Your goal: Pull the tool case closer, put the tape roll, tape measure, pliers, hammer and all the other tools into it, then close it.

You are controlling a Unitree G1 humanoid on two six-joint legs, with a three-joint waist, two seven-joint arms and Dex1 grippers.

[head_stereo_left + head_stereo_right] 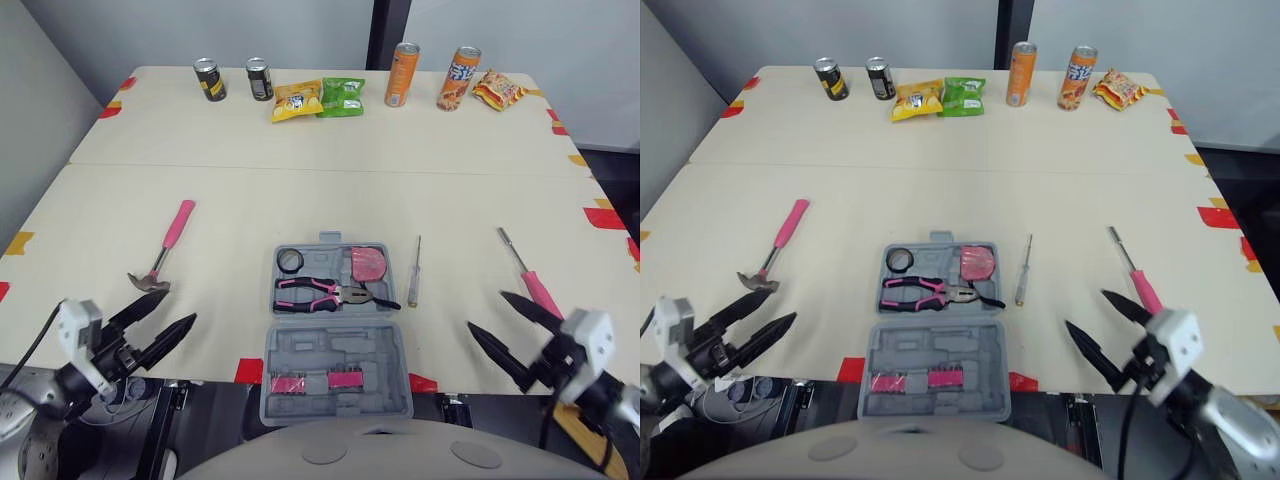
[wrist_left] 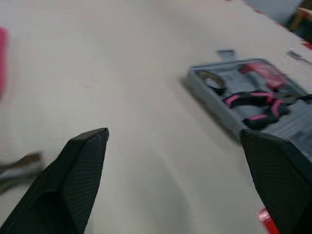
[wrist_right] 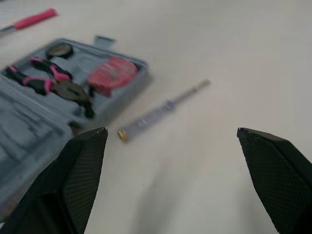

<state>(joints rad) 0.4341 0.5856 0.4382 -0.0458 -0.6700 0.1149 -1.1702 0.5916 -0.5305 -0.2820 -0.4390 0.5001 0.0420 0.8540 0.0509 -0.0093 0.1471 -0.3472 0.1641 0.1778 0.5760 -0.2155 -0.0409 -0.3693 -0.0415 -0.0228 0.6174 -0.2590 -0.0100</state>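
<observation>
Three tools not yet packed, both grippers spread wide and empty
The left gripper (image 1: 172,308) hovers near the head of the pink-handled steel hammer (image 1: 170,245), at 10 o'clock from the open grey plastic tool case (image 1: 340,352); a mid-handle grasp should stop it swinging. The case holds the black tape roll (image 1: 291,261), pink-gripped pliers (image 1: 320,293) and red tape measure (image 1: 368,264). At 3 o'clock lie a clear-handled screwdriver (image 1: 415,272), then a pink-handled screwdriver (image 1: 530,275) by the right gripper (image 1: 487,310); drink cans (image 1: 402,74) at 12 o'clock obstruct nothing
</observation>
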